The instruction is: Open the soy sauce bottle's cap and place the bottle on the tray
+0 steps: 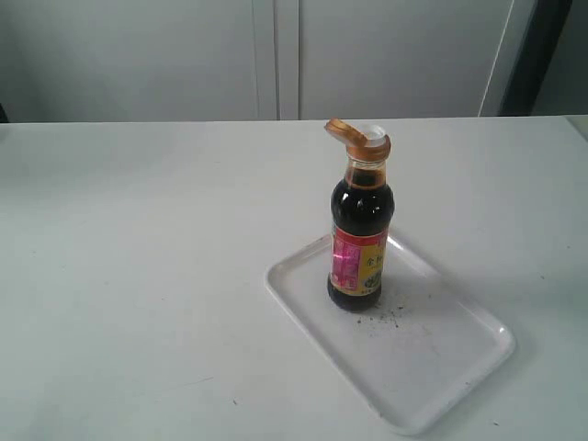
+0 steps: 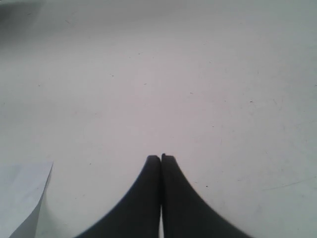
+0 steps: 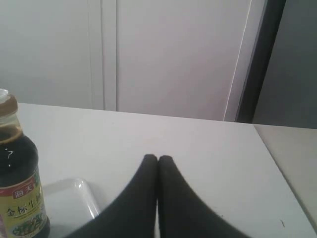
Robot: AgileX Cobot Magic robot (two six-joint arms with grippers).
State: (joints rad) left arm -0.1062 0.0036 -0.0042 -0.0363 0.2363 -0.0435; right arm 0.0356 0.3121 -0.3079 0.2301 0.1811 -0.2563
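Glass first: soy sauce bottle, clear, round-shouldered and narrow-necked, dark brown almost up to the neck, wrapped in a glossy pink, red and yellow label. Standing upright on the tray, toward its far left end, base flat on white plastic just beside a scatter of dark specks; placed in keeping with the task, with a low raised rim around it to check any sliding. Cap flipped back on its hinge, orange-tan lid tilted up to the left, white spout bared at the top; judged open and ready for pouring. Tray itself flat, rectangular, round-cornered, lying askew on the matt white tabletop. Left pincer closed completely, black tapered fingers pressed tip to tip, nothing between them, hanging over bare tabletop. Right pincer likewise drawn together and empty, bottle and a tray corner in sight of its camera, touching neither, aimed toward the pale panelled wall on the far side. Neither arm visible in the exterior view, presumably parked aside for want of anything left to grip, both halves of the task apparently done. Smooth glass and a tall narrow build: likely easy to tip if nudged.
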